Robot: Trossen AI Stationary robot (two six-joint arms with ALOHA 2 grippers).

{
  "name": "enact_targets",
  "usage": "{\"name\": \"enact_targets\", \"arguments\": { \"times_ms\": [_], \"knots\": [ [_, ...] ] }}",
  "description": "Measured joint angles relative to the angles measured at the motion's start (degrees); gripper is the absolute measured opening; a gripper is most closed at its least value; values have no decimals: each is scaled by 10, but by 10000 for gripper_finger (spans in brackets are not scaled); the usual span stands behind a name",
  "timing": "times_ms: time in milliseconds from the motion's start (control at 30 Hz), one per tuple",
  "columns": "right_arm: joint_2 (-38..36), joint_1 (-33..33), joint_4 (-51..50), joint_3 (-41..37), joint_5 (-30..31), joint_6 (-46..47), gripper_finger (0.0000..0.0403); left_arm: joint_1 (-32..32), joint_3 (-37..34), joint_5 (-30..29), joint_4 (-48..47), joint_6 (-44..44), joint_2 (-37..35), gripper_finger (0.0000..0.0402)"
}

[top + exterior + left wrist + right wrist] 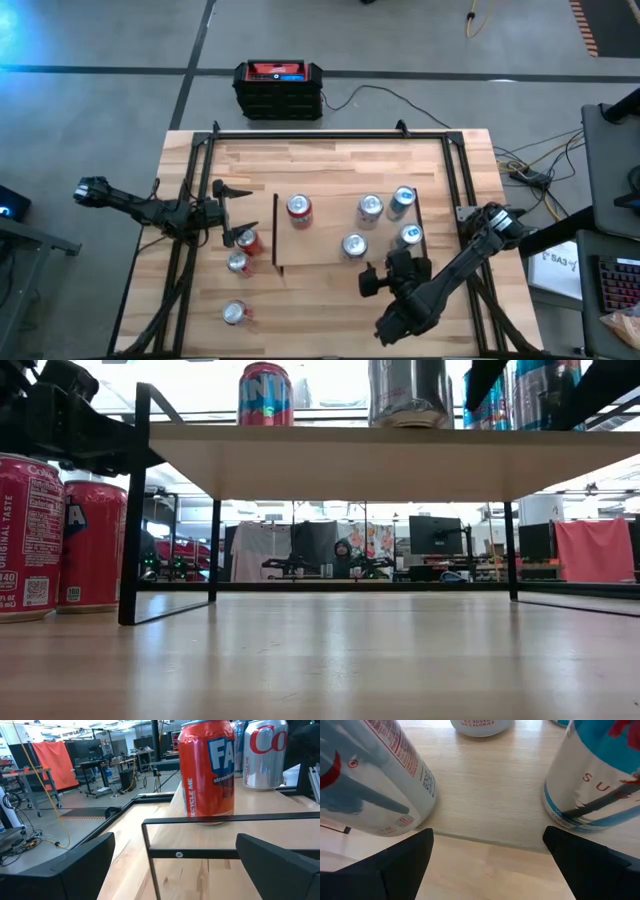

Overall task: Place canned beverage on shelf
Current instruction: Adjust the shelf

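Red cans [243, 250] stand upright just beside my left pincer [232, 214], fingers apart, nearer than my right pincer [385, 272], also apart.

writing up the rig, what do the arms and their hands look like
Both arms are dark, nearly black, built of slim jointed segments with bulkier joint housings. The left hand and right hand each have two flat, matte black fingers, broad and wedge-shaped close up. No markings show on them, but loose cables loop out from the left arm near its hand.
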Motion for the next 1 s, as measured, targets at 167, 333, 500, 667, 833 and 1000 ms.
{"name": "enact_targets", "arguments": {
  "times_ms": [167,333,500,667,833,1000],
  "knots": [
    [0,-13,13,0,7,-14,384,0,0,0,0,0,0,400],
    [4,-32,24,0,12,-24,384,0,0,0,2,0,0,400],
    [7,-51,35,0,25,-40,384,0,0,0,2,0,0,400],
    [7,-64,39,0,30,-50,384,0,0,0,2,0,0,400],
    [7,-67,40,0,30,-60,384,0,0,0,1,0,0,400],
    [8,-67,40,0,34,-61,384,0,0,0,0,0,0,400]
  ]
}}
